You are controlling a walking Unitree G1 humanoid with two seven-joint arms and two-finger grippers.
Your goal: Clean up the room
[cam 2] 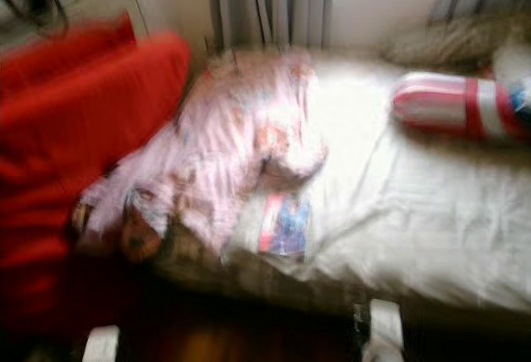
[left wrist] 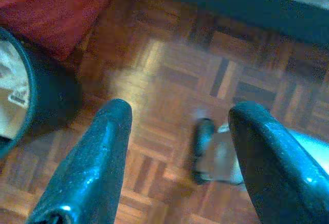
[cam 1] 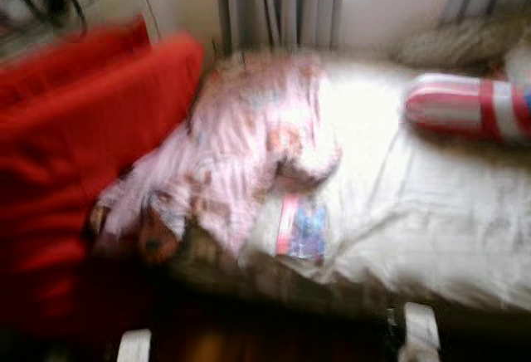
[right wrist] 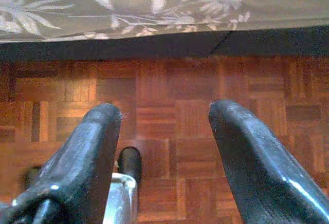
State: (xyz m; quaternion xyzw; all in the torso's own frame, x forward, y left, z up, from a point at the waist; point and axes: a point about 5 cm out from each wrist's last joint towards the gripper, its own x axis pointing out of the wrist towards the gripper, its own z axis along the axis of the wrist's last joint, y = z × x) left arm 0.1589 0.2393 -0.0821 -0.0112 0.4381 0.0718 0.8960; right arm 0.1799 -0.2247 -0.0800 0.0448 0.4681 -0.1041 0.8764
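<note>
Both pincers, left pincer [left wrist: 177, 131] and right pincer [right wrist: 164, 126], hang released above the parquet floor [right wrist: 169, 85]; best to steady before reaching the crumpled pink blanket [cam 1: 241, 154] on the bed [cam 1: 431, 212]

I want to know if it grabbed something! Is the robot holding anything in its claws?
No. The left claw and right claw are both open, with parquet floor between their fingers.

**A bedroom in a home**

A bed [cam 1: 431, 237] with a rumpled white sheet takes up most of the head views, blurred. A pink patterned blanket [cam 1: 241, 154] lies bunched toward its left edge, and a red-and-white striped bolster [cam 1: 465, 106] sits near its far right corner. Grey curtains [cam 1: 282, 5] hang behind it. Beside it stands red upholstery [cam 1: 75, 154]. Wood parquet floor [right wrist: 169, 95] runs under a floral bed skirt [right wrist: 154, 3].
</note>
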